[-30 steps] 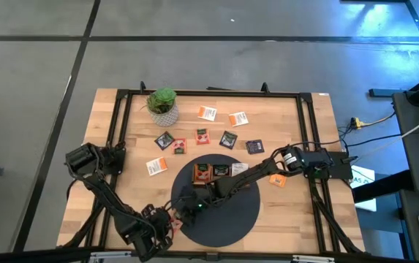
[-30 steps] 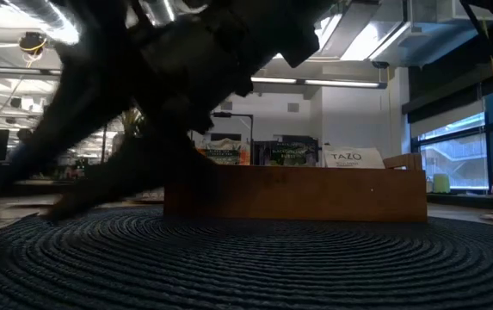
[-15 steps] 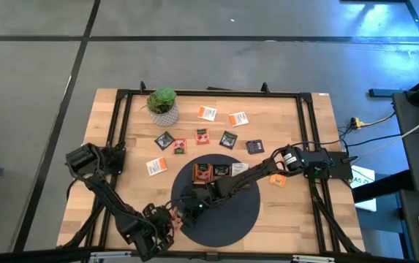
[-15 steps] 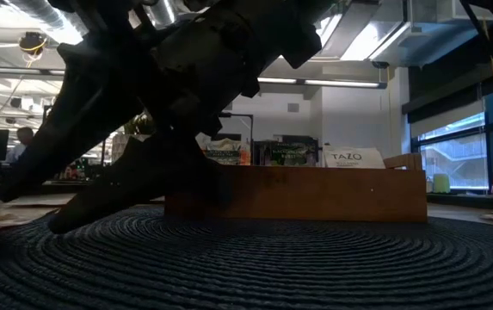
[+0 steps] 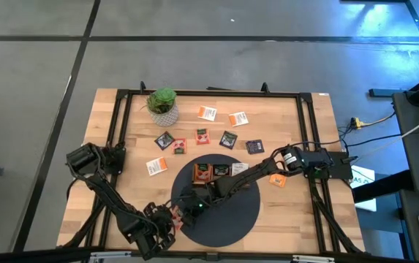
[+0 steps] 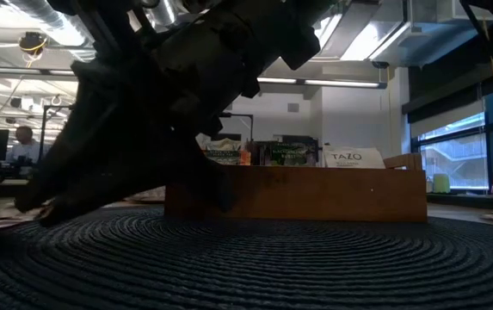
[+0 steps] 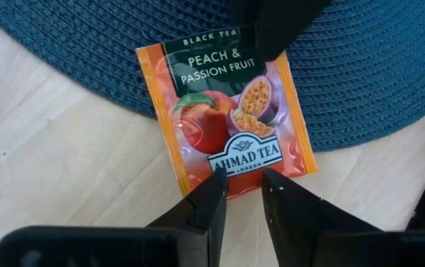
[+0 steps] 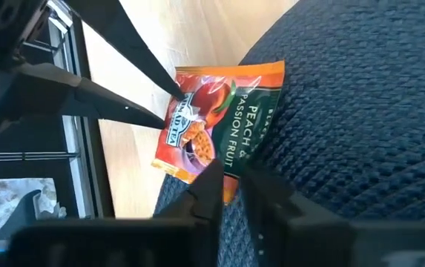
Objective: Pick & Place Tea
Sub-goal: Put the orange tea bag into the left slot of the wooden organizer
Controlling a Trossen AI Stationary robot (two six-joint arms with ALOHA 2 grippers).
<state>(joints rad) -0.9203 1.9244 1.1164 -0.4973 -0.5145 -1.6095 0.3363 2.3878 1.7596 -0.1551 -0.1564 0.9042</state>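
Bench (image 5: 297, 212): pale wood, with a round dark blue mat (image 5: 231, 212) on its near side.
Wooden tray (image 6: 315, 194): sits on the far part of the mat, with tea packets standing in it.
Loose packets (image 5: 208, 113): lie spread out on the far side, by a small green plant (image 5: 162, 103). They are well away from both arms.
Orange tea packet (image 7: 225, 115): lies half on the mat's near left edge, half on the wood.
Left fingers (image 7: 243, 194): part open at one edge of the packet.
Right fingers (image 8: 229, 185): closing at the other edge.
Risk: if both arms pull at once, the packet may rip or slip out.
In the way: the two arms are very close and may bump.
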